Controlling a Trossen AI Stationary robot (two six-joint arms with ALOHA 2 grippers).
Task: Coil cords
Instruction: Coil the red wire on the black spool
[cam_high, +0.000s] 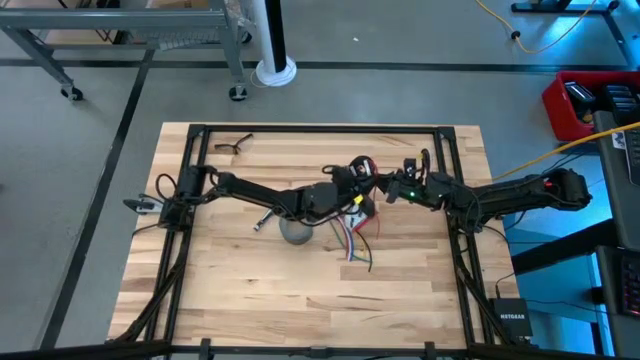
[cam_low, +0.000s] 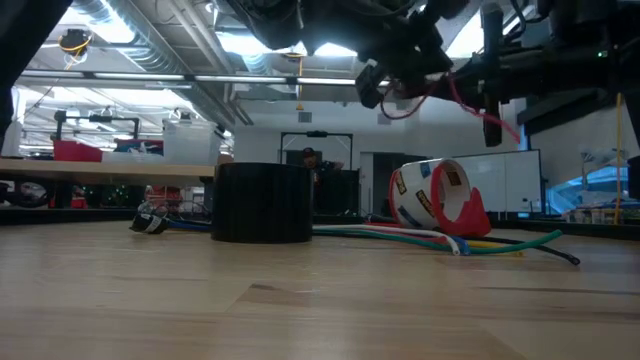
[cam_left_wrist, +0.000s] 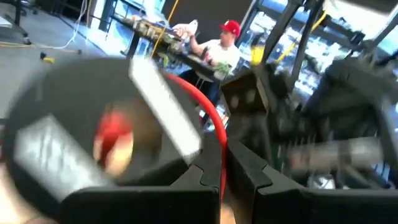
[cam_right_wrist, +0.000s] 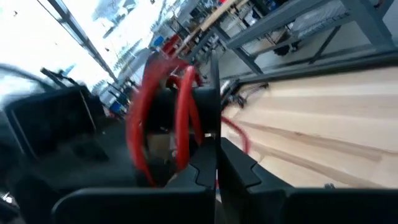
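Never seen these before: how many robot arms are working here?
2. The left arm reaches in from the table's left, the right arm from its right, meeting mid-table.

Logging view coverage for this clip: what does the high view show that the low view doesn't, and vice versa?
High view only: the whole wooden table, both arms' full reach, glasses near the far left corner.

Low view only: a tape roll's red-and-white side, a person in the room behind.

Both: the red wire held above the table by the left gripper and right gripper, and loose coloured cords.
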